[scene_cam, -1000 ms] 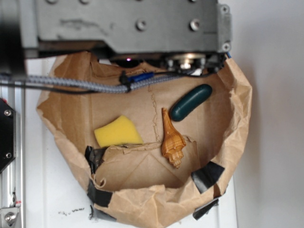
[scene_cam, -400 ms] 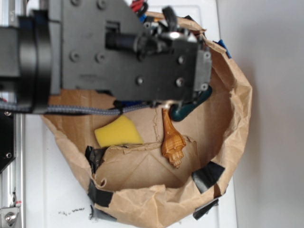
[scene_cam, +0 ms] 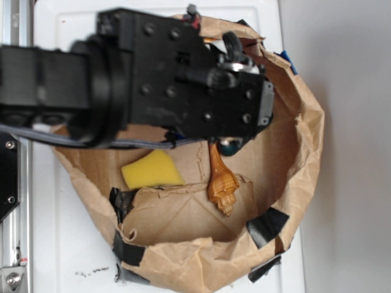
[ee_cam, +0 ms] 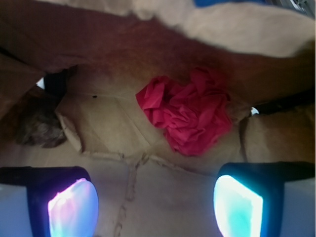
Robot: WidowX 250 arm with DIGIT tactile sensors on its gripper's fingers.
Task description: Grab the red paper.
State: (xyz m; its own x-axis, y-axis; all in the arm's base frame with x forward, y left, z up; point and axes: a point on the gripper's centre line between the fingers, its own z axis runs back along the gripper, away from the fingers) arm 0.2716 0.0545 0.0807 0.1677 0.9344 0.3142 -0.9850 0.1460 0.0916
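Crumpled red paper (ee_cam: pixel 186 115) on creased brown bag (ee_cam: pixel 108 123); tool (ee_cam: pixel 155 202) agape

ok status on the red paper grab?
End effector open, empty, short of target. Red paper ahead on brown bag floor, untouched. Nothing between the pads and it.

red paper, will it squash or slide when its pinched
The red paper looks like a loose crumpled wad of thin, wrinkly sheet, so it will probably squash and give rather than resist. It seems light, so a nudge may slide it across the bag floor. The open gripper should close well down.
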